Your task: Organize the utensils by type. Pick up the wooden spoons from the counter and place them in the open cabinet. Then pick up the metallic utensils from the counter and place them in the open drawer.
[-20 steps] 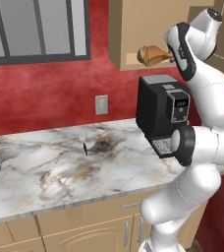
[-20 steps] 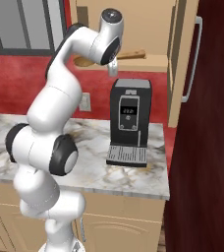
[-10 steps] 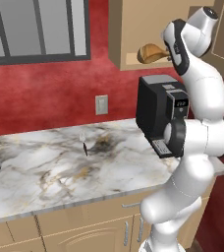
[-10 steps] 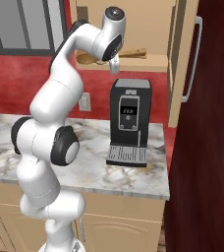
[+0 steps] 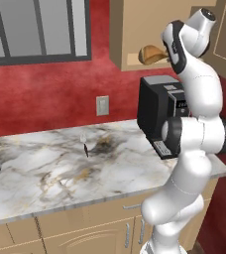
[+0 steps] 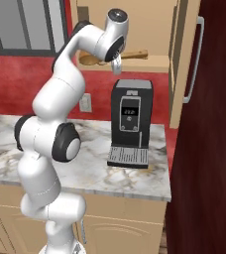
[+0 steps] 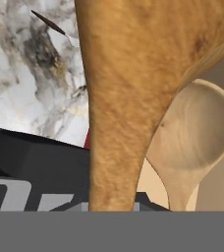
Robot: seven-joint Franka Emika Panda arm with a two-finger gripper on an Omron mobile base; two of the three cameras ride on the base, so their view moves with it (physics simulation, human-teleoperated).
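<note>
The claw is up at the open cabinet, clenched on a wooden spoon whose handle pokes out to the right over the shelf edge. Another wooden spoon already lies on the shelf beside it. By my reckoning the spoon half is nearly done, pending release. Down on the tabletop, left of the coffee machine, a small dark-handled metal piece still waits for the drawer.
</note>
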